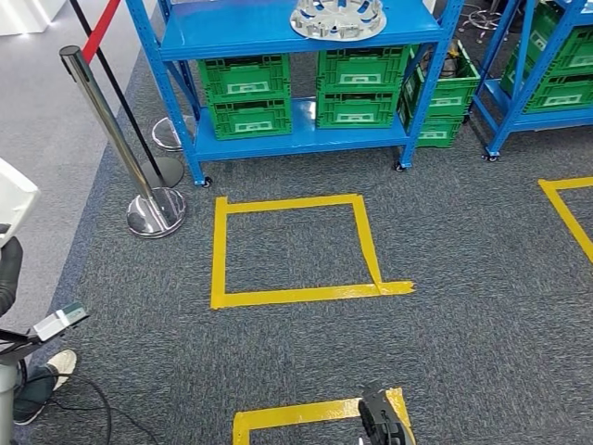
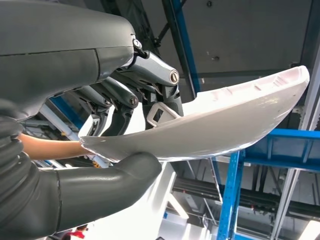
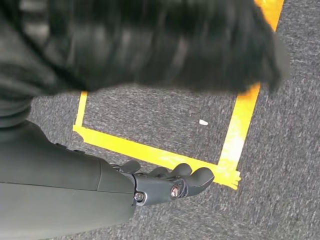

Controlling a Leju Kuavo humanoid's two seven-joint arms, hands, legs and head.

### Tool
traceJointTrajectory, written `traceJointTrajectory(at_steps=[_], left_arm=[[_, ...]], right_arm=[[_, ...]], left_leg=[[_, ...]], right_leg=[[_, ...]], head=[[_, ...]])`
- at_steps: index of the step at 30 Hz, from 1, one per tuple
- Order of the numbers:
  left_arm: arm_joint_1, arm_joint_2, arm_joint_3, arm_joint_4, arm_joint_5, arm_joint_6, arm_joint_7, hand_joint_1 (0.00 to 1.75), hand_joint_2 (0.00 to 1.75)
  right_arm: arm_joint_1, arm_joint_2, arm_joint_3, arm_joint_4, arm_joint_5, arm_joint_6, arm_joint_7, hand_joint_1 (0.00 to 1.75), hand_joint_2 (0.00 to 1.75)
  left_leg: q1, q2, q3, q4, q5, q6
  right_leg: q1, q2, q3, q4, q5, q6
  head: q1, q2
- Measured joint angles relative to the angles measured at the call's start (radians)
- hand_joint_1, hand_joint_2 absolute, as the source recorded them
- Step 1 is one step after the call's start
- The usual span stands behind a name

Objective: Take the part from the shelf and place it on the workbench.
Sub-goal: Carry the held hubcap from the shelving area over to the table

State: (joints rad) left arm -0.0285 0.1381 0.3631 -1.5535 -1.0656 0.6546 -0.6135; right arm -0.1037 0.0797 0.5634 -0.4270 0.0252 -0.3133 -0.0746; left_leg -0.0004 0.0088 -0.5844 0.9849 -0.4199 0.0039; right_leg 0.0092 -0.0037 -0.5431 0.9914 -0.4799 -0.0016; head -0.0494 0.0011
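Left hand has the part: a white curved panel, pinched near one end, dark fingers on one face and the thumb on the other. In the head view its white corner sits at the left edge of the frame.

Risks, as I judge them:
- Grip is at one end with most of the panel cantilevered out, so walking sway could lever it loose or rotate it in the pinch.
- The long overhang could clip a blue shelf post or the chrome stanchion at upper left on a turn.
- A person's shoe and cable are at lower left, near the left-side path.

Right hand hangs low over the carpet by the yellow tape square, holding nothing, fingers loosely curled. It also shows at the bottom edge of the head view. No workbench visible yet.
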Motion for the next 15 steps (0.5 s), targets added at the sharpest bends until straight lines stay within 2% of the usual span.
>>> traceJointTrajectory(at_steps=[11,13,15], left_arm=[[0.000,0.000,0.010,0.000,-0.002,0.000,-0.003,1.75,1.75],[0.000,0.000,0.012,0.000,-0.003,0.000,-0.001,1.75,1.75],[-0.001,0.002,0.014,0.000,-0.005,0.000,0.004,1.75,1.75]], right_arm=[[0.000,0.000,0.000,0.005,0.003,-0.014,0.000,0.00,0.00],[0.000,0.001,0.001,0.006,0.011,-0.028,0.002,0.00,0.00],[0.000,0.002,0.004,0.006,0.021,-0.044,0.007,0.00,0.00]], left_leg=[[-0.001,0.000,-0.002,0.001,0.000,0.000],[-0.003,0.000,-0.004,0.006,-0.001,0.007],[-0.005,-0.001,-0.004,0.000,0.002,0.020]], right_leg=[[-0.001,0.000,-0.001,0.000,0.001,0.001],[-0.004,-0.001,-0.001,-0.002,0.004,0.006],[-0.006,-0.003,0.001,-0.008,0.008,0.014]], head=[[0.000,0.000],[-0.001,0.000],[-0.001,0.000]])
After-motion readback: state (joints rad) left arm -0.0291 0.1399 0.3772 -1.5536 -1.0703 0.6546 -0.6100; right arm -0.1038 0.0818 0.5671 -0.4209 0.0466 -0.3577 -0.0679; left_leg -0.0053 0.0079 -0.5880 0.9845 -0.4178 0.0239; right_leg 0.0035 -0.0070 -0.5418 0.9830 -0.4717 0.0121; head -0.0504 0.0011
